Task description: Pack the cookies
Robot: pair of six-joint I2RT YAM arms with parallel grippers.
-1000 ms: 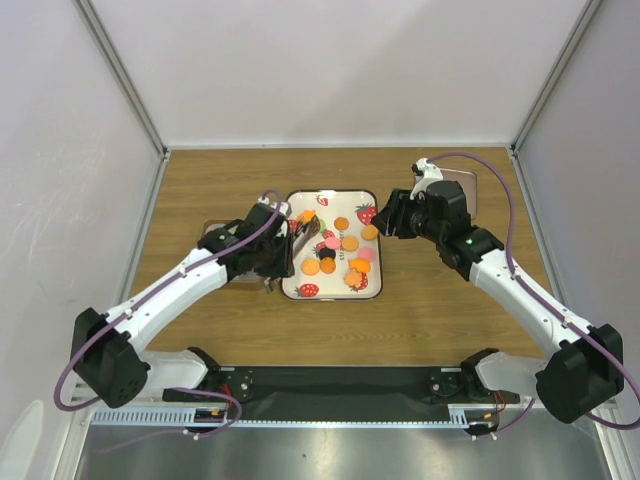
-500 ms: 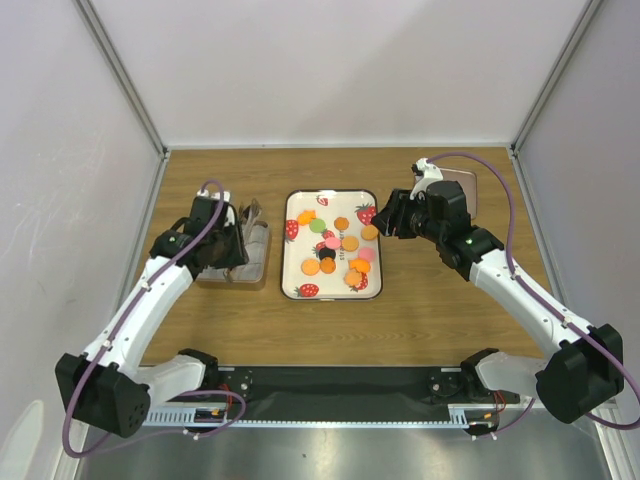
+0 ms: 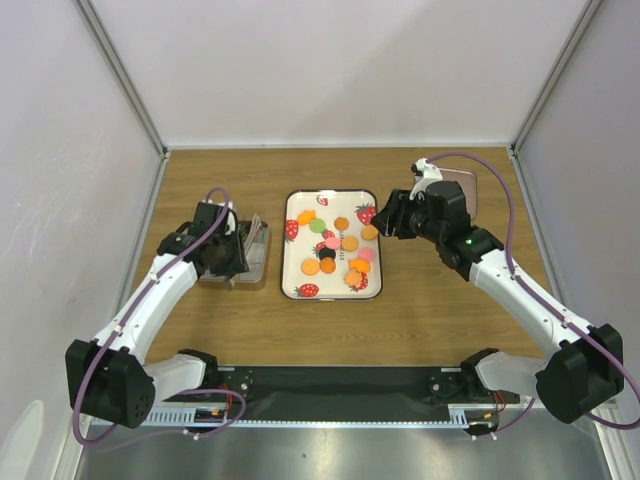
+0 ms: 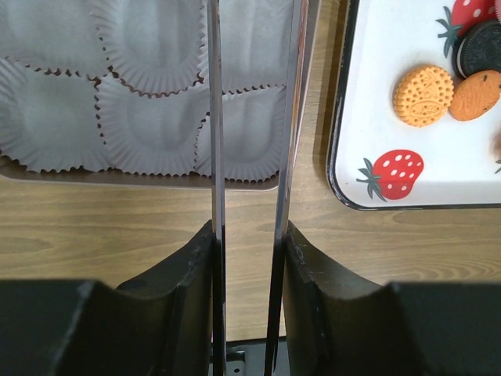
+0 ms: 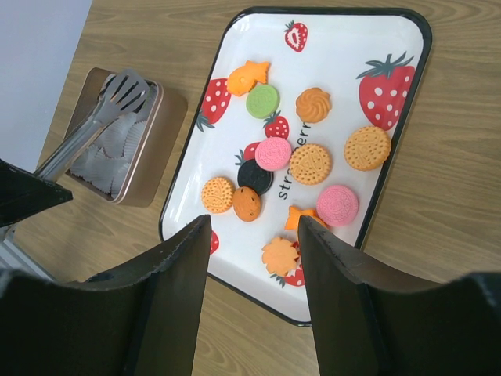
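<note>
Over on the left, the left gripper point(image 4: 249, 235) has its jaws pressed in on the handle of a pair of metal tongs point(image 4: 215, 117), pinching the two thin blades between them. The tongs reach out over a shallow brown tin point(image 5: 168, 149) lined with frilled white paper cups point(image 4: 149, 129); from the right wrist's view, the slotted tong head sits above those cups at the tin's far end. The tin rests on the wooden table point(image 3: 430, 310), just beside the left edge of the tray but not touching it.

In the middle lies the white tray point(image 5: 344, 47), black-rimmed and printed with strawberry prints point(image 5: 383, 82). The cookies point(image 5: 313, 163) are all here — orange, green, pink and one black round, plus a few orange shaped ones — scattered loosely across the tray, some touching.

To the right, the right gripper point(image 3: 392, 218) hangs above the tray's far right corner, jaws spread wide with nothing between them — the cookies sit well below it.
</note>
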